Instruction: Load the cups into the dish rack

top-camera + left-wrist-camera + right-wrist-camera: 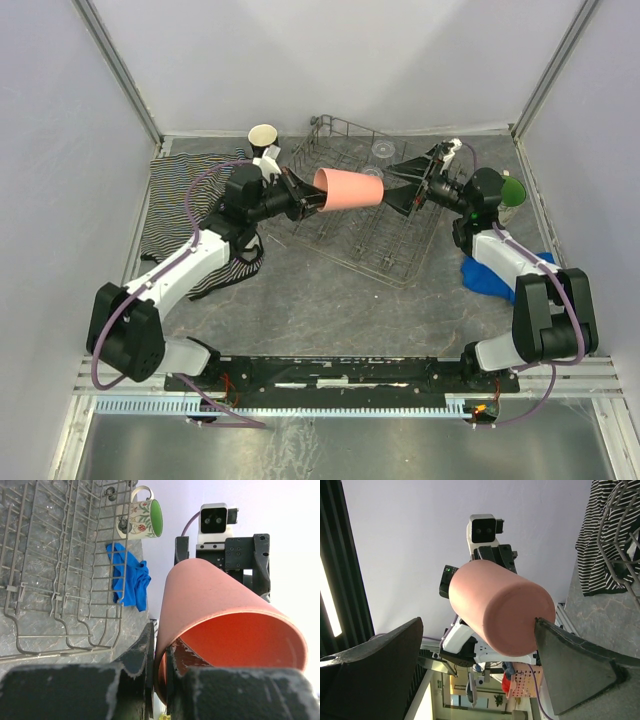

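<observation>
- Grey counter (300, 300) is walled in lilac panels; the dish rack (365, 215) is set near its far edge.
- Above the rack, the pink tumbler (350, 189) is clamped at its rim by the left gripper (308, 195).
- Beyond its base, the right gripper (397, 190) is held spread wide.

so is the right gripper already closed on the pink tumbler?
No. In the right wrist view the right gripper is wide open, with the pink tumbler between its fingers, only the left gripper holding it.
</observation>
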Available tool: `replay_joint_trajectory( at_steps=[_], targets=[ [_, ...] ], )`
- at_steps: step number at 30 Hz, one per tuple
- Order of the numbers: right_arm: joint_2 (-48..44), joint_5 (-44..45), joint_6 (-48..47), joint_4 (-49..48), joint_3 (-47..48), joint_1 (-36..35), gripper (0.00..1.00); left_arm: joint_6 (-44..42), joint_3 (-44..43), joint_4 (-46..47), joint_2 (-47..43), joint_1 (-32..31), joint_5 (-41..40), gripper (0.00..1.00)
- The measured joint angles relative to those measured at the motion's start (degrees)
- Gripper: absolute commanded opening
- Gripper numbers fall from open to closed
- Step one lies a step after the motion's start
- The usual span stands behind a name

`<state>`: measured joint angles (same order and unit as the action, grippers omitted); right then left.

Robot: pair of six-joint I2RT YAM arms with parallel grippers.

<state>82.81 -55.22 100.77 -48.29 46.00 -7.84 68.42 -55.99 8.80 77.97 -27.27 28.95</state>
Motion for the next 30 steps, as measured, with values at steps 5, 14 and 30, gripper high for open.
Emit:
replay_joint_trajectory(
  at_steps=[5, 14, 30],
  targets=[
    [0.5, 0.15, -0.46, 0.22, 0.0, -0.09, 1.0, 0.31, -1.05, 1.42, 1.09, 0.31, 0.39, 0.03],
    [0.5, -0.11, -3.3, 3.76, 0.0, -2.89, 1.0, 1.68, -1.18, 3.06, 1.42, 0.39, 1.2, 0.03],
    [0.52, 0.07, -4.98, 6.73, 0.37, -4.92, 0.98, 2.78, -1.36, 4.17, 2.23, 0.28, 1.4, 0.03]
  ],
)
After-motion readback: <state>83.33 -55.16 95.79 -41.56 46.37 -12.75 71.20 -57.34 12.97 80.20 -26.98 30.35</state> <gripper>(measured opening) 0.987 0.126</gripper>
